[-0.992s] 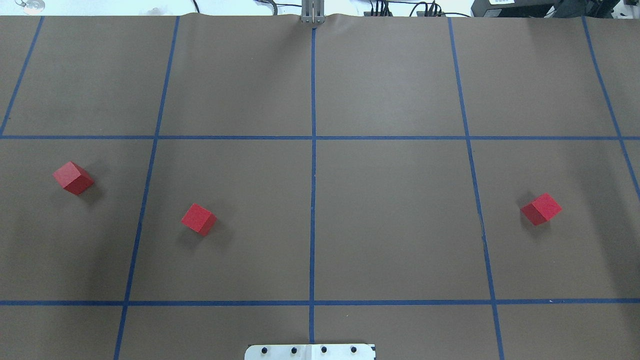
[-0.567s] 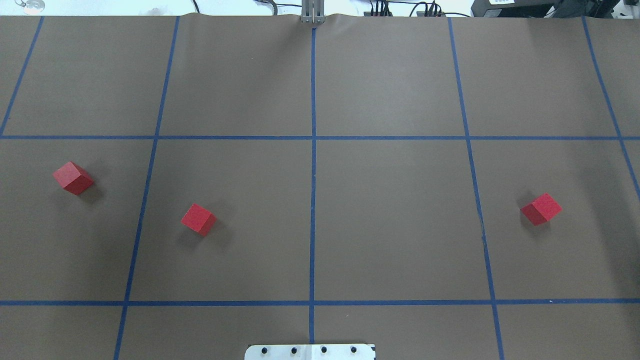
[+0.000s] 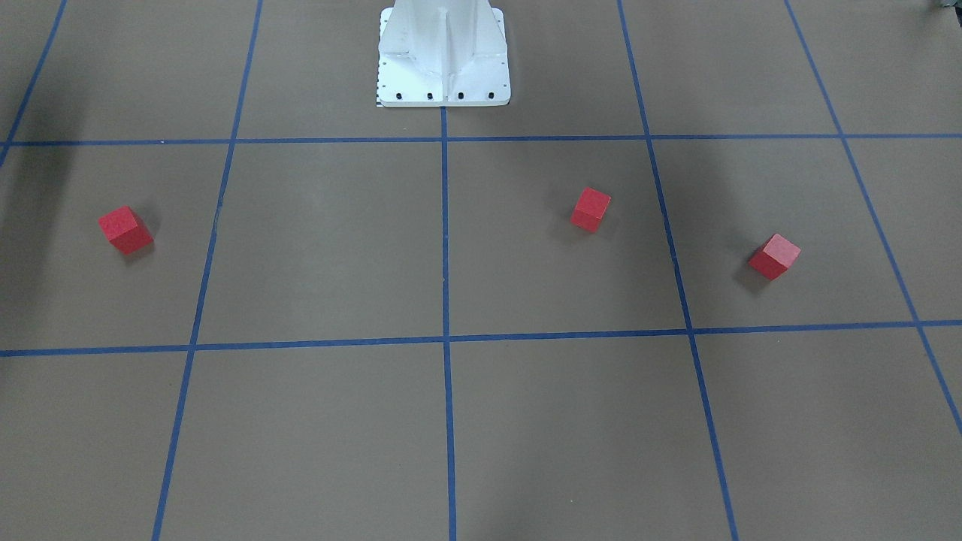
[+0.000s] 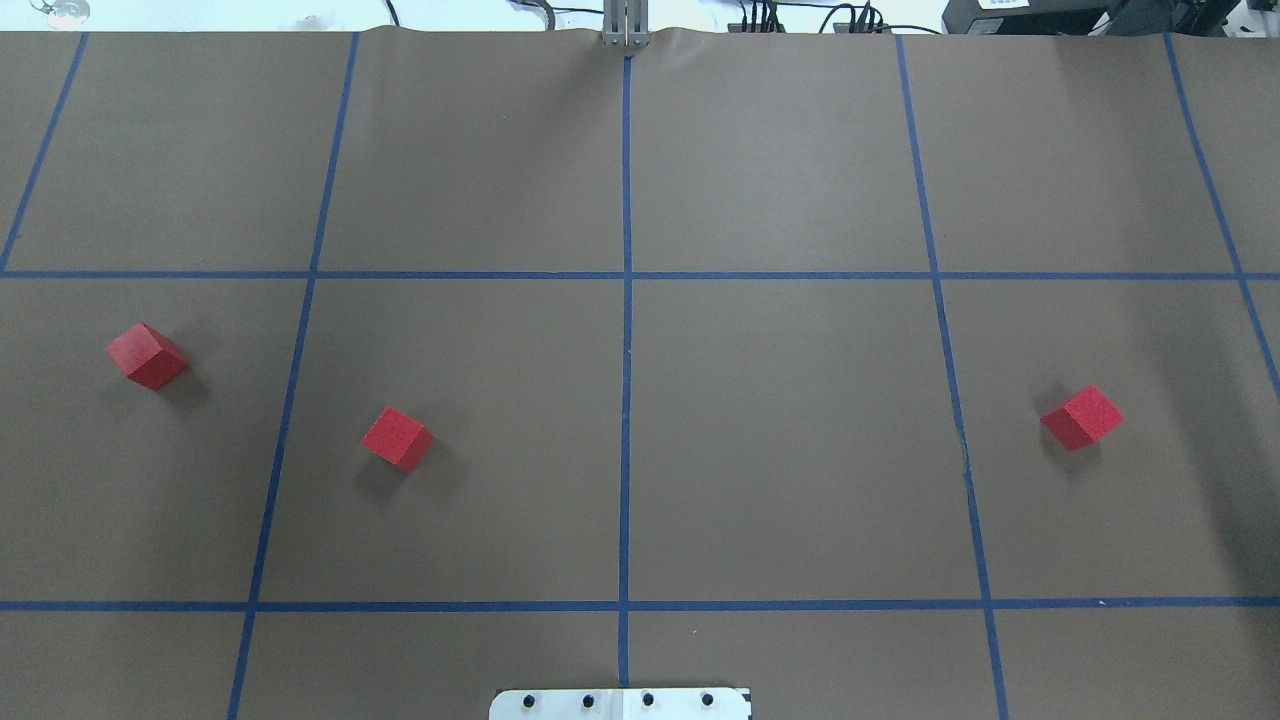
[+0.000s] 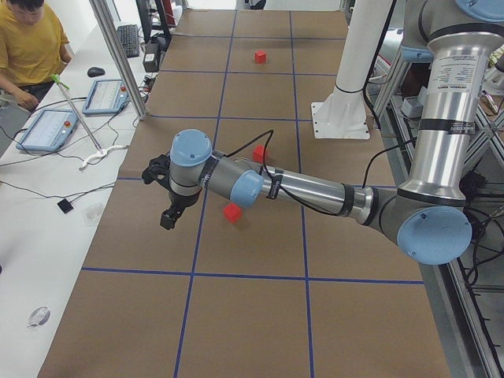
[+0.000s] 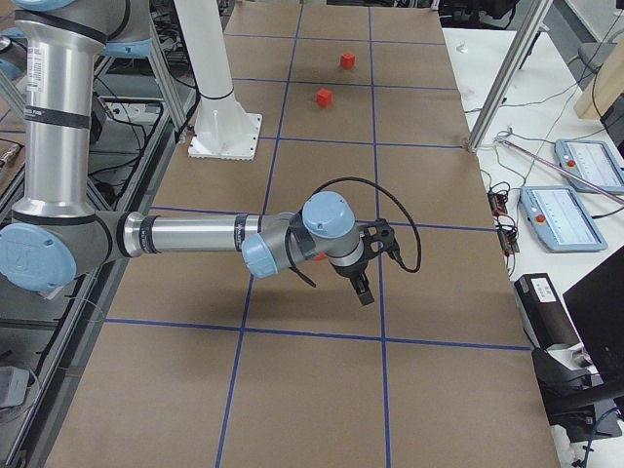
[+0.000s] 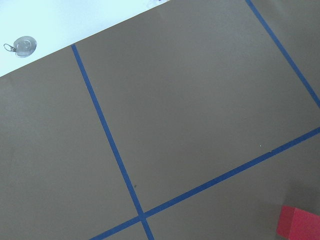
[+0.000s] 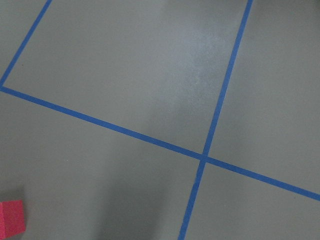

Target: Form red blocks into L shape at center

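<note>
Red blocks (image 3: pixel 591 209), three small matte cubes, rest scattered on the brown paper-covered table (image 4: pixel 780 440), which is ruled by a blue tape grid (image 4: pixel 626 275). The white robot base plate (image 3: pixel 443 52) stands at the table's edge.

Left gripper (image 5: pixel 166 221): a black two-finger tool hanging above the table, shown only in the left side view. Its fingers are fully parted. The outer cube (image 4: pixel 146 355) appears just beside these fingers in that view and enters only a corner of the left wrist view, so it is judged to lie off to one side of them, not beneath. The inner cube (image 4: pixel 397 438) lies farther from the fingers, toward the table's middle.

Right gripper (image 6: pixel 364 292): shown only in the right side view, its fingers likewise fully parted. The lone cube (image 4: pixel 1082 418) is hidden in that view and shows at a corner of the right wrist view; it is judged near these fingers but to one side.

All three cubes sit on the table, so neither gripper holds one.

Progress: nothing is done. No cubes touch, and none is at the central grid crossing, which is well apart from both sets of fingers. Left to do: grip each cube, carry it to the centre, set two touching in a row and the third against the side of an end cube.
</note>
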Robot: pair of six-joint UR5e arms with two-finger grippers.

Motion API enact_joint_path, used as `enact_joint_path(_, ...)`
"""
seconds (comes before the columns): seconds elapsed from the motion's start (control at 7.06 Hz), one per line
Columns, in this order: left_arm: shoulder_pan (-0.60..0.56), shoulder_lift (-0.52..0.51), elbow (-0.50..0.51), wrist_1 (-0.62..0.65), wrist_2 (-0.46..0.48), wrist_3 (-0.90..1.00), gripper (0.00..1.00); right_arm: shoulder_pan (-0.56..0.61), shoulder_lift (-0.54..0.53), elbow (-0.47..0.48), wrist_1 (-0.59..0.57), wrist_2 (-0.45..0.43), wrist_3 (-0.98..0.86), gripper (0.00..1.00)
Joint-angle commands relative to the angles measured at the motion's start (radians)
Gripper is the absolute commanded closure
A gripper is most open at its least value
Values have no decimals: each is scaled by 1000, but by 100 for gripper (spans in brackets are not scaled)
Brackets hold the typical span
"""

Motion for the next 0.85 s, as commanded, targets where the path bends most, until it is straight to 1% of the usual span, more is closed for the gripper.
enact_joint_path(0.0,7,5,10,-54,0,-2,0,-62,17,1,52,182,45,1)
enact_joint_path(0.14,11,5,10,-56,0,-2,0,-157,13,13,75,172,95,1)
enact_joint_path(0.28,16,5,10,-62,0,-2,0,-240,19,31,95,137,173,1)
enact_joint_path(0.43,17,6,10,-68,0,-2,0,-342,10,71,108,23,271,2)
enact_joint_path(0.57,22,6,10,-68,0,-2,0,-416,8,71,109,-53,286,2)
enact_joint_path(0.71,22,6,10,-68,0,-2,0,-464,-3,71,109,-102,290,2)
